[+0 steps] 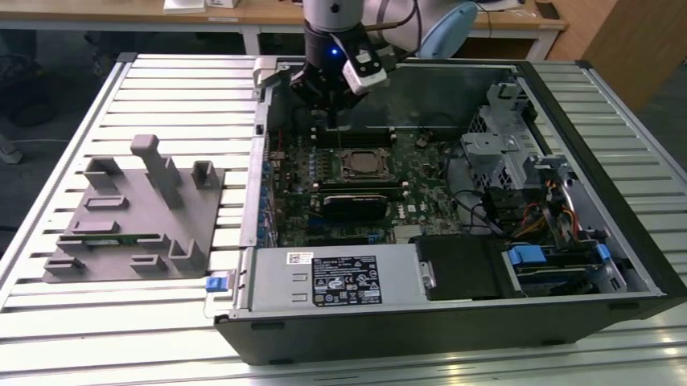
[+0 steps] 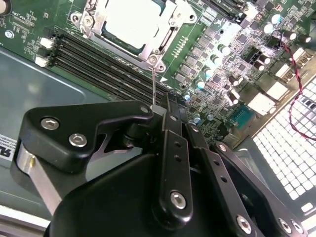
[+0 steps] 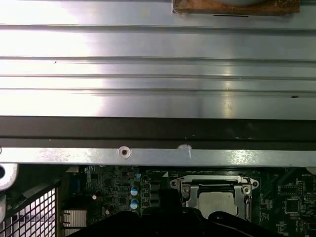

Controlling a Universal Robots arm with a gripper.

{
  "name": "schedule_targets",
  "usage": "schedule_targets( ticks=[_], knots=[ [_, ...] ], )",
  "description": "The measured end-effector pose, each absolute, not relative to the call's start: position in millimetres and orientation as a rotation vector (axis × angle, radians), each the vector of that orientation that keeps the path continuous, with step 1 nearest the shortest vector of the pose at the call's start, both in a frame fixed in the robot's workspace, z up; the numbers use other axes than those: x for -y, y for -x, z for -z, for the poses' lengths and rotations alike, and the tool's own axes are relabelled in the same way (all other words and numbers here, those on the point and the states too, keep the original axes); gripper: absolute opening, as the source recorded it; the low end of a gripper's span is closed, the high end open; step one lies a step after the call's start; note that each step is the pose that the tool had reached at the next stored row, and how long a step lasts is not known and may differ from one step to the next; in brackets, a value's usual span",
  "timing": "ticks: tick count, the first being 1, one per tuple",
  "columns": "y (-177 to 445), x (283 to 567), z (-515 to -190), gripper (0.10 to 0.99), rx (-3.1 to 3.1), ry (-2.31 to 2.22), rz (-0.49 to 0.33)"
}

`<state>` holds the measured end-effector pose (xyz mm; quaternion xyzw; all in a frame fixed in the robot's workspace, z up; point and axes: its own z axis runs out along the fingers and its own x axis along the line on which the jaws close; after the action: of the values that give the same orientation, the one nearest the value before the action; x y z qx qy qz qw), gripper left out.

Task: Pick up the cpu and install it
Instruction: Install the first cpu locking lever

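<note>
Slatted metal table [image 1: 64, 322], wooden desks [image 1: 129, 11].

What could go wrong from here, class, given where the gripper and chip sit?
1. The cpu lies in its socket frame; if it is skewed, seating could fail.
2. The gripper hangs low inside the case, close to the memory slots, so a sideways move might strike them.

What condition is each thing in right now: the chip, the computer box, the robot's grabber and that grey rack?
cpu: seated in the motherboard socket, metal frame around it.
Computer case: lying on its side, panel off, insides exposed.
Tool: hovering above the memory slots beside the socket, closed on the socket's thin metal lever.
Grey rack: flat on the table, outside the case.
</note>
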<state>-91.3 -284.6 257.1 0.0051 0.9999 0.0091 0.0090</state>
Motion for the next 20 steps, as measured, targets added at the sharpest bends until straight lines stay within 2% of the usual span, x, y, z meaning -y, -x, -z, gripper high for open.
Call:
schedule_targets(
  ticks=[20],
  knots=[
    [72, 285, -256, 0.106, -3.123, -0.016, -0.028]
  ],
)
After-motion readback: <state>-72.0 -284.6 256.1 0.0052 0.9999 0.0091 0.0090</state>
